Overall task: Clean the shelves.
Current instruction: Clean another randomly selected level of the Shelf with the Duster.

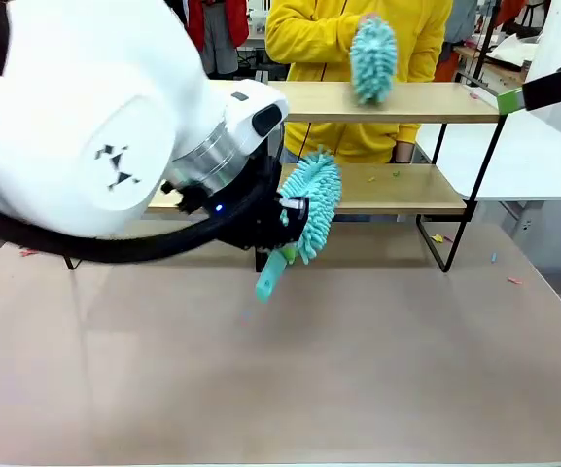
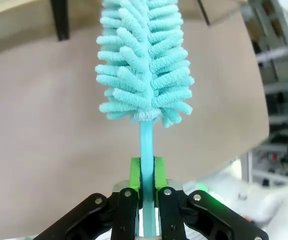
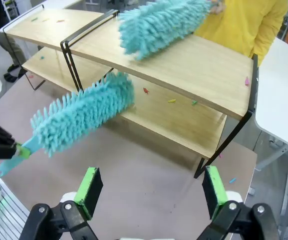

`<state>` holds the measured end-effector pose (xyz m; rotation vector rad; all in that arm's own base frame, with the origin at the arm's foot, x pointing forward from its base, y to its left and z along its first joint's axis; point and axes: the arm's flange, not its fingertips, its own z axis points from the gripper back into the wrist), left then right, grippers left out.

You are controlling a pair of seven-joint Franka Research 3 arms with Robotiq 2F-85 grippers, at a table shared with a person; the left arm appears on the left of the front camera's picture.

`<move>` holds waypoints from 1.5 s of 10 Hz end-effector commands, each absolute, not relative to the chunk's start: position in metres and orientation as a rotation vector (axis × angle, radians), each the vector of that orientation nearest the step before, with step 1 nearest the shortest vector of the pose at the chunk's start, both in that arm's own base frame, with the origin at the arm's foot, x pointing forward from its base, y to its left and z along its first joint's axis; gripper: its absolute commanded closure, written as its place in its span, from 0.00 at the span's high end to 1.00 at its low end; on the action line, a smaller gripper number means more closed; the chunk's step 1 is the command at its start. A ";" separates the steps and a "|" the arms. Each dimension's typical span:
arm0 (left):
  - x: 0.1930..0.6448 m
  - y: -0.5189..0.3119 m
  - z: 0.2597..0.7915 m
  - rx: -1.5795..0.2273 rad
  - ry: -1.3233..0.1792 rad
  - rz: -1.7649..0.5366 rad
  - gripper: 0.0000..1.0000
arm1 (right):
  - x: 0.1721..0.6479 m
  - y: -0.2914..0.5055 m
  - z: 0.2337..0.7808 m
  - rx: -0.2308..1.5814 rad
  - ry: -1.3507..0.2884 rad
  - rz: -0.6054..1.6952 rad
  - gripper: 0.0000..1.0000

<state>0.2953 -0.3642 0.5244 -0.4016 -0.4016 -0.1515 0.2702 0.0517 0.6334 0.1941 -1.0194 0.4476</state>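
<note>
My left fingers (image 2: 135, 172) were pressed together on the flat handle of a teal duster (image 2: 144, 65), the green pads pinching it on both sides just below the fluffy head. My right fingers (image 3: 91, 192) were spread wide and held nothing; they hung over the worktop (image 1: 261, 389), facing the right end of the shelves (image 3: 193, 65).

The shelves stood at the far side of the worktop, two long pale boards on a thin black frame. My duster's head pointed up and away from me, at the front edge of the lower board, near the central black upright (image 3: 71, 65). I could not tell whether the fibres touched the wood or stopped just short of it. Across from me, a person in a yellow top (image 1: 309, 39) held a second teal duster (image 1: 372, 58) against the upper board.

I judged that I was in the sweeping step, with the person taking the top and the lower board left to me. Little coloured scraps (image 3: 171, 100) lay on the lower board to the right of my duster, and a few more sat on the worktop beyond the frame's right leg, so the job looked far from finished.

The next move, as I read it, called for getting the head flat onto the lower board and drawing it along towards those scraps. I would need to stay under the upper board and clear of the upright, with the handle firmly pinched.
</note>
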 end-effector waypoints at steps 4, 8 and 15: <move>0.340 -0.442 0.533 -0.280 -0.467 0.032 0.12 | 0.270 0.051 0.633 0.194 -1.017 0.446 1.00; 0.366 -0.482 0.518 -0.216 -0.446 0.044 0.12 | 0.270 0.051 0.633 0.194 -1.017 0.446 1.00; 0.378 -0.518 0.511 -0.248 -0.455 -0.054 0.12 | 0.270 0.051 0.633 0.194 -1.017 0.446 1.00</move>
